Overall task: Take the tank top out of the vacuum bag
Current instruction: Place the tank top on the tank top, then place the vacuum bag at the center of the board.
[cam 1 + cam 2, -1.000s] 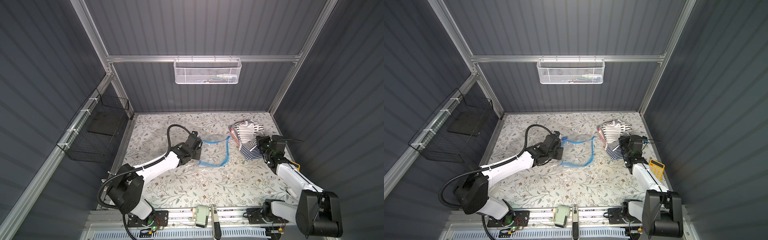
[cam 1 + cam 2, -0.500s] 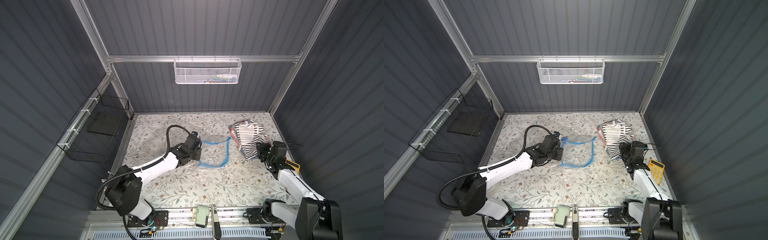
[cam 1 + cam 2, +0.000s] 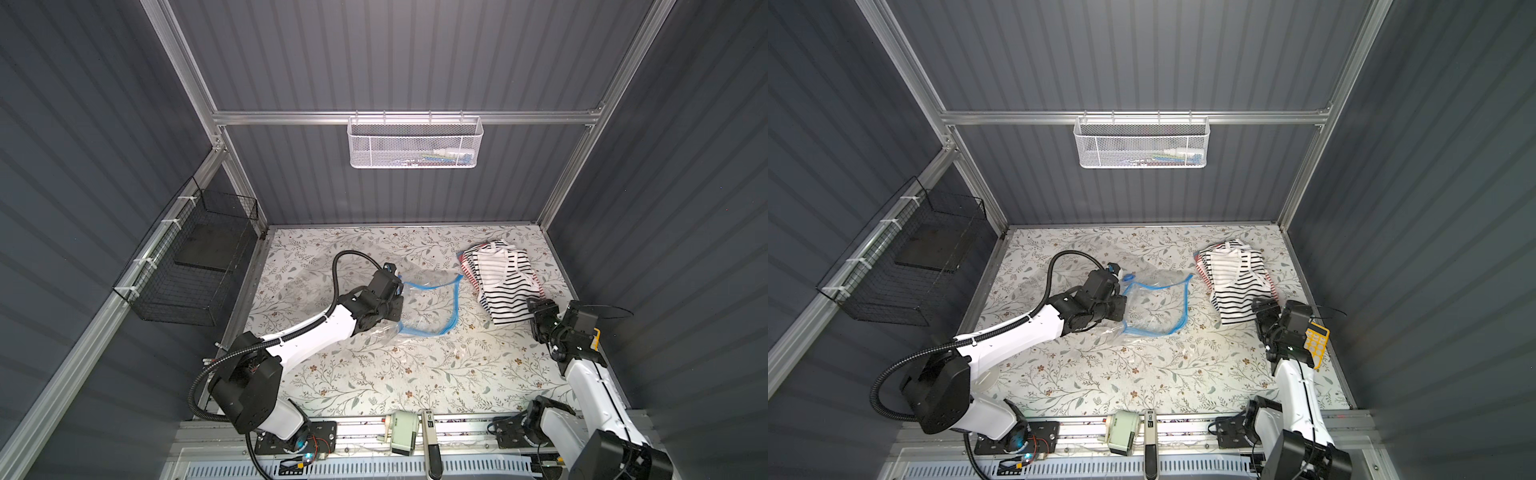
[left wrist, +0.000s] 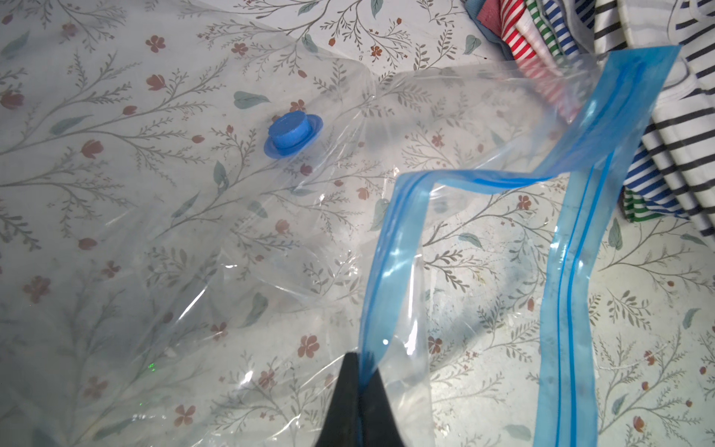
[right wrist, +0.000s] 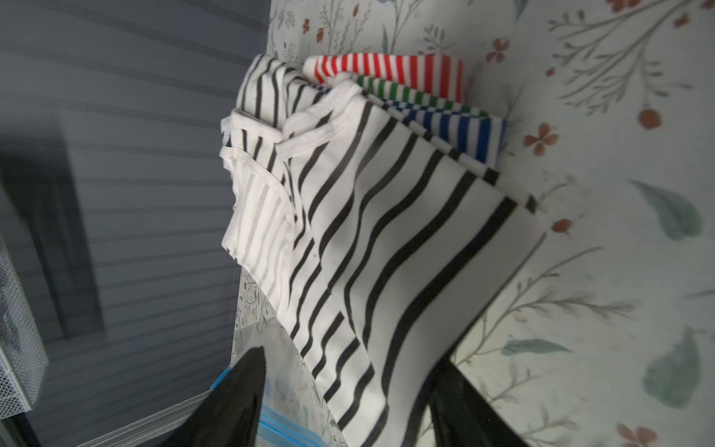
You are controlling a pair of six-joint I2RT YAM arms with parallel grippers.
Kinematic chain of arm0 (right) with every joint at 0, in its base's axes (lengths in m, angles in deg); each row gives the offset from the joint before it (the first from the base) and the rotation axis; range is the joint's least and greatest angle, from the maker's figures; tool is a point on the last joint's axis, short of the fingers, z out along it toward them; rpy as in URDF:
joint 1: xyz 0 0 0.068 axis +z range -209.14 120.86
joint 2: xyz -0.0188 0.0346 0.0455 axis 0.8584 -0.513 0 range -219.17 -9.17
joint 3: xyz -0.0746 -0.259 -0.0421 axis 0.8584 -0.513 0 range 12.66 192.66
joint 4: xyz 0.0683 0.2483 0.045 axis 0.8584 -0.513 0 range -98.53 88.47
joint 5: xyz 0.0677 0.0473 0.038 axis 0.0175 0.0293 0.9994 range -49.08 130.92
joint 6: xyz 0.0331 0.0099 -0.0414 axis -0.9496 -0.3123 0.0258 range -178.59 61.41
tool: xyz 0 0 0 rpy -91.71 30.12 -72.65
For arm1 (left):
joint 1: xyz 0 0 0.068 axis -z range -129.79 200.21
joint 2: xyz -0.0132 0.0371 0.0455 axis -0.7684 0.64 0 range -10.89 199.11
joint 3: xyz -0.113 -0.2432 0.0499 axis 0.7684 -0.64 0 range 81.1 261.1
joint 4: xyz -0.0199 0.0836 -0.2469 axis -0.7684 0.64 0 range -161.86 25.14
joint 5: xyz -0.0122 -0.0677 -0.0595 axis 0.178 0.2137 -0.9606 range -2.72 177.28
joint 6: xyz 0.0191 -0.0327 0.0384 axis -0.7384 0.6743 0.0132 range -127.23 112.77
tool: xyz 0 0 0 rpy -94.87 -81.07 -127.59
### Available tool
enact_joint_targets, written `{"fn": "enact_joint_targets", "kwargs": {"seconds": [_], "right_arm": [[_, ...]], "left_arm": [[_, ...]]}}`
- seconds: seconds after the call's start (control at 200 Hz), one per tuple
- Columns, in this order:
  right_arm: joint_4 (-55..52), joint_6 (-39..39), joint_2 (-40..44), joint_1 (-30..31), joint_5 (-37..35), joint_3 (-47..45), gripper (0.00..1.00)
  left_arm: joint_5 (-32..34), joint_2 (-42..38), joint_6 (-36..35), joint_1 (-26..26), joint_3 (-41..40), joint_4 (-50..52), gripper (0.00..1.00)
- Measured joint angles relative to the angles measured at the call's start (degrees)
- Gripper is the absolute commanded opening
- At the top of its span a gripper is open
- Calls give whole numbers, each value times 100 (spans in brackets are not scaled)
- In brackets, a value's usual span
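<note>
- Vacuum bag (image 3: 424,299) lies crumpled about mid worktop (image 3: 374,374), a bit toward the far edge; looks empty, floral print shows through the plastic.
- Blue zip strip (image 4: 568,309) runs round the bag's open mouth, on the side facing the right edge of the worktop.
- Round blue valve cap (image 4: 292,133) sits on the bag's upper sheet, toward the far side; also seen in a top view (image 3: 1128,276).
- Left gripper (image 4: 360,371): jaws pinched together on the bag's blue-edged rim, with the plastic lifted a little there.
- Tank top (image 3: 505,286), white with black stripes, is outside the bag near the far right corner of the worktop; in both top views there is a gap between it and the bag mouth.
- It lies on top of folded striped garments (image 5: 445,116) in red, green and blue.
- Right gripper (image 5: 348,360): jaws spread wide with the tank top's near hem between them, neither finger pressing on the cloth.
- In the top views this gripper (image 3: 1264,309) sits at the near end of the tank top.
- Yellow calculator (image 3: 1315,340) lies by the right edge, partly under the right arm.
- White mesh basket (image 3: 415,143) hangs on the back wall, black wire basket (image 3: 195,266) on the left wall.
</note>
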Motion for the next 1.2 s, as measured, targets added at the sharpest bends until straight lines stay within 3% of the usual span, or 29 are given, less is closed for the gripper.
{"fn": "enact_joint_targets", "kwargs": {"seconds": [0.385, 0.58, 0.735, 1.005, 1.201], "right_arm": [[367, 743, -1467, -1117, 887, -4, 54], [420, 1126, -1665, -1392, 973, 81, 28], [365, 1362, -1665, -1421, 1005, 393, 0], [321, 1458, -1637, -1427, 1058, 623, 0], [-96, 1788, -1401, -1429, 949, 929, 0]], "left_arm": [[-17, 0, 0, 0, 0, -39, 0], [-17, 0, 0, 0, 0, -39, 0], [-17, 0, -2, 0, 2, -39, 0], [-13, 2, -44, 0, 87, -37, 0], [42, 286, -216, 0, 730, 48, 0]]}}
